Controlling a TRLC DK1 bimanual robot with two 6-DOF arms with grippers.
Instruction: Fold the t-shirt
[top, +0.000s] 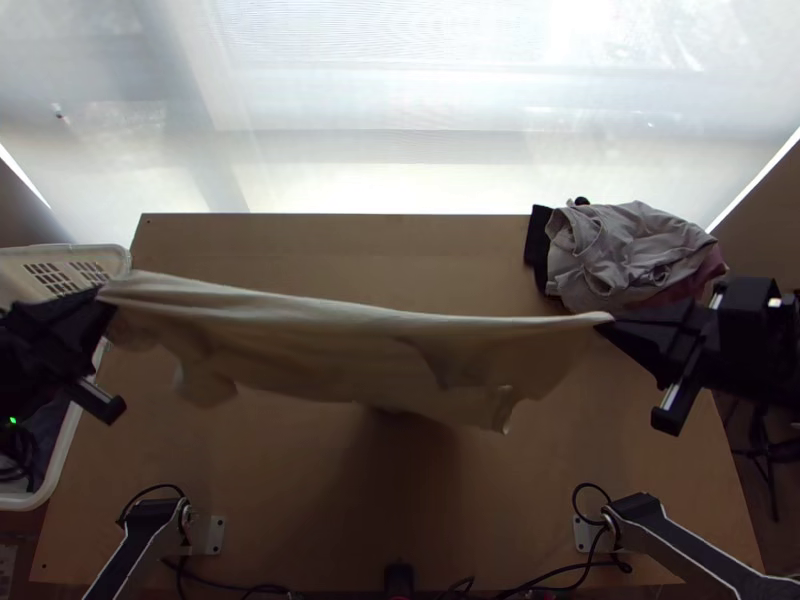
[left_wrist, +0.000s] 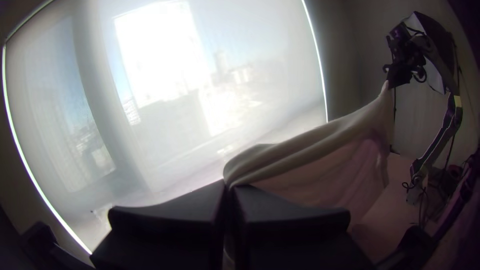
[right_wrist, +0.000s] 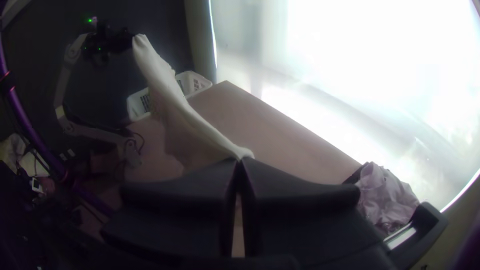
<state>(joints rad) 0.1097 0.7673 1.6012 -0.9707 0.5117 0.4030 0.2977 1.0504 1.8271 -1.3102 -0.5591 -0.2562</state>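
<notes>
The cream t-shirt hangs stretched between the two arms, above the middle of the desk. Its upper edge runs in a long, slightly sagging line from one grip to the other, and the rest drops below it in loose, uneven folds.

The left end effector has its fingers pressed together, with one end of that upper edge pinched at the tips. In the left wrist view the cloth rises from between the tips and stretches across to the other arm. The right end effector is likewise closed down, its tips nipping the opposite end of the edge; the right wrist view shows a long band of fabric stretching from the tips to the other arm.

A white plastic basket stands at the desk's left side, with dark items in it. At the far right corner lies a crumpled heap of pale clothes, with a black cloth beside it and dark pink fabric showing underneath.
</notes>
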